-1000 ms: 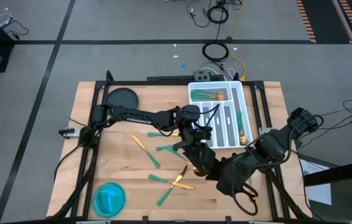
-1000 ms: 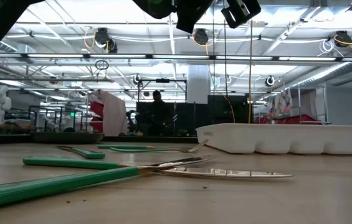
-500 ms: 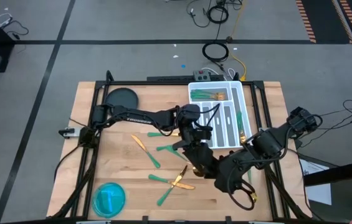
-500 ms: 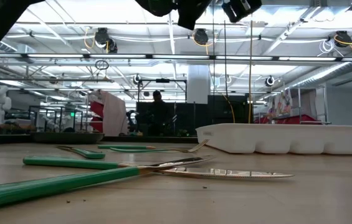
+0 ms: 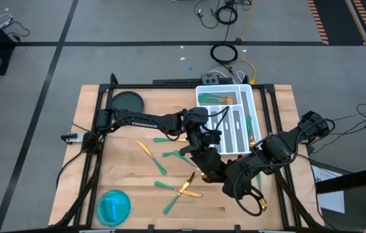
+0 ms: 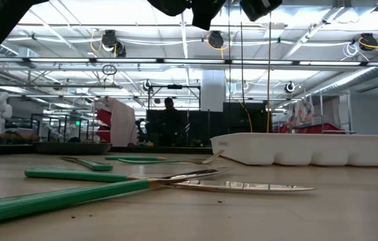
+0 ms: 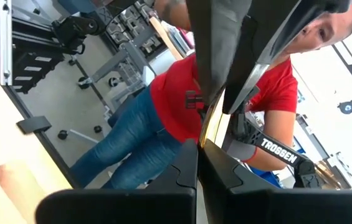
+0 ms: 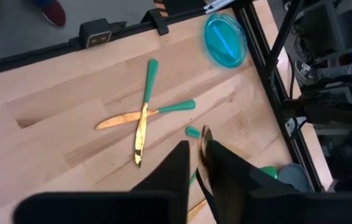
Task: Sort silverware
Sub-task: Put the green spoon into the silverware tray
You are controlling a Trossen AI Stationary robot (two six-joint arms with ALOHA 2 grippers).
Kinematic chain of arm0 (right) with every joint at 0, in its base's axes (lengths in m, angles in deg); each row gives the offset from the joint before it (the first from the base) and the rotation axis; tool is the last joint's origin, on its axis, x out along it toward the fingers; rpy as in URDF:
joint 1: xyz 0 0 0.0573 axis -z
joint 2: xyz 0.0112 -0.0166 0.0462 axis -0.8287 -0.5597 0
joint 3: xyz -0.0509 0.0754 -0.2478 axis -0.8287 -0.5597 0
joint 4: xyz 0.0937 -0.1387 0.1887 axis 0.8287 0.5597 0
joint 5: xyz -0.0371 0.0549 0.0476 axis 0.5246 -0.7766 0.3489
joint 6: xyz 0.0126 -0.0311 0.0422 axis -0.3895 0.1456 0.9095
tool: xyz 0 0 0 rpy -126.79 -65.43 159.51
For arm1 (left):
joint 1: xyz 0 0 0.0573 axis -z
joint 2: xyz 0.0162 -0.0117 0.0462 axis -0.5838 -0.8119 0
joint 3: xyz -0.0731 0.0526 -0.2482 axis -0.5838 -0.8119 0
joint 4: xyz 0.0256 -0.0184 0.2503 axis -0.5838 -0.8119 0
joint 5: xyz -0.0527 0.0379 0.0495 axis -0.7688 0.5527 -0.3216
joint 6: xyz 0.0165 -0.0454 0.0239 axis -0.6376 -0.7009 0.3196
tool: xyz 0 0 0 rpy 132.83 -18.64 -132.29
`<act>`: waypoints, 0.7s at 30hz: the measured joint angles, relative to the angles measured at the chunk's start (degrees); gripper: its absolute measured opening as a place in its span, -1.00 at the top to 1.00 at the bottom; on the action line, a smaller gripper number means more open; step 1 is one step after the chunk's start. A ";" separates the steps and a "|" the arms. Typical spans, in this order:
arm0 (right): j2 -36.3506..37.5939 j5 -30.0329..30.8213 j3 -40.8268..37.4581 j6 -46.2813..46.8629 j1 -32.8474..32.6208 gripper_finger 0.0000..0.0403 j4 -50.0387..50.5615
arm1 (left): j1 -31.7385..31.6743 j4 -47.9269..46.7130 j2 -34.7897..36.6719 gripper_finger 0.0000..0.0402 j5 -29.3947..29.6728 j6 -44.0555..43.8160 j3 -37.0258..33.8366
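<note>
High over the table's middle, my left gripper (image 5: 201,149) (image 7: 197,146) is shut on one piece of silverware, of which only a thin gold strip (image 7: 210,127) shows. My right gripper (image 5: 206,166) (image 8: 197,149) reaches in from the right and is shut on the same piece. A teal tip (image 8: 192,132) shows just beyond its fingers. More silverware lies flat on the wood: two crossed gold knives (image 5: 189,188) (image 8: 143,118) and several teal-handled pieces (image 5: 160,162). Others lie in the white divided tray (image 5: 255,110). My left gripper pinches the piece's gold part (image 7: 205,142) between its two fingers, which point level. The gold strip sticks out past their ends, clear of the table. My right gripper has the same gold part (image 8: 204,142) between its two fingers (image 7: 216,68). They come slanting down from the table's right.
A blue round dish (image 5: 113,206) sits at the near left corner and a black round dish (image 5: 127,101) at the far left. The tray (image 6: 309,148) stands at the far right. A person in a red shirt (image 7: 176,106) stands beyond the table.
My right arm's elbow has swung slightly toward the table's left. Both grippers stay together above the table's middle.
</note>
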 joint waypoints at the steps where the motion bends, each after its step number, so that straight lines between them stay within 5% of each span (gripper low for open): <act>1: 0.01 0.04 0.00 -0.17 0.19 0.85 0.15 | 0.00 -0.03 0.01 0.98 0.12 0.00 0.00; 11: 0.01 -0.32 0.00 -2.74 0.72 0.99 0.39 | -0.01 -0.12 0.00 0.97 0.88 0.72 0.00; 21: 0.08 0.40 -0.04 1.53 0.80 1.00 2.53 | -1.90 1.02 0.02 0.45 7.32 3.45 0.00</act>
